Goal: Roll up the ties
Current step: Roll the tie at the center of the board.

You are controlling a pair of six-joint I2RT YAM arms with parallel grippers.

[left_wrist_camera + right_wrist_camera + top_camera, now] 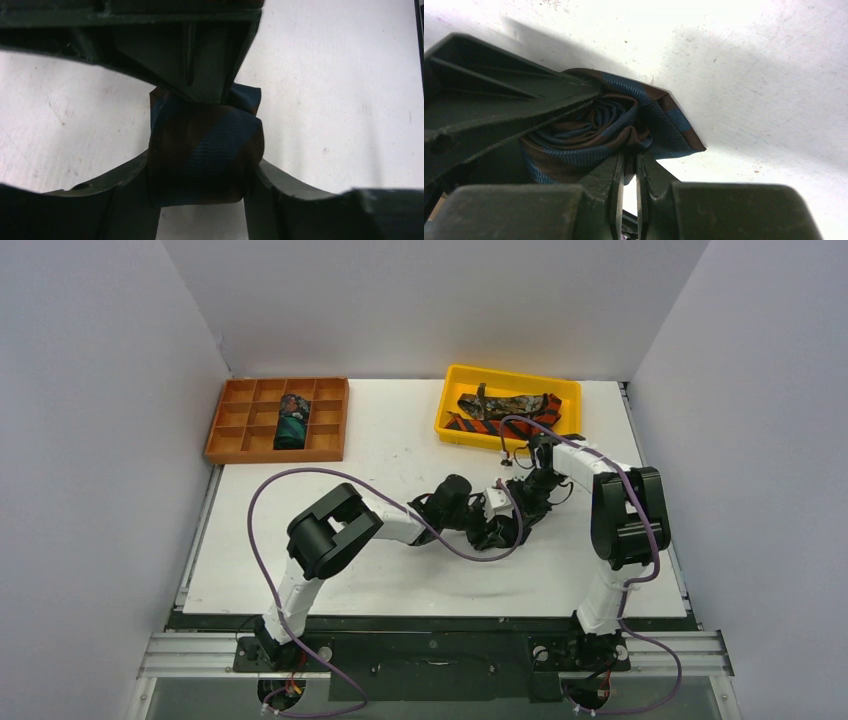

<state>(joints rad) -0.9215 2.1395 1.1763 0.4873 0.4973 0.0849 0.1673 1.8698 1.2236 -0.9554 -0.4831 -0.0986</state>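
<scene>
Left gripper (202, 167) squeezes the striped tie roll (205, 142), probably so it can't unwind, right gripper (629, 162) pinching its edge.

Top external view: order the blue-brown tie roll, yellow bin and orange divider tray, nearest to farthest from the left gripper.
1. blue-brown tie roll: between the fingers of the left gripper.
2. yellow bin: back right.
3. orange divider tray: back left.

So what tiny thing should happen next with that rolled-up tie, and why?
Probably the left tool should squeeze gently onto the blue-and-brown striped rolled fabric tie. Its fingers flank the roll, while the right tool pinches the roll's edge, and a pointed end sticks out loose. A firm side grip would likely keep it from unwinding.
</scene>
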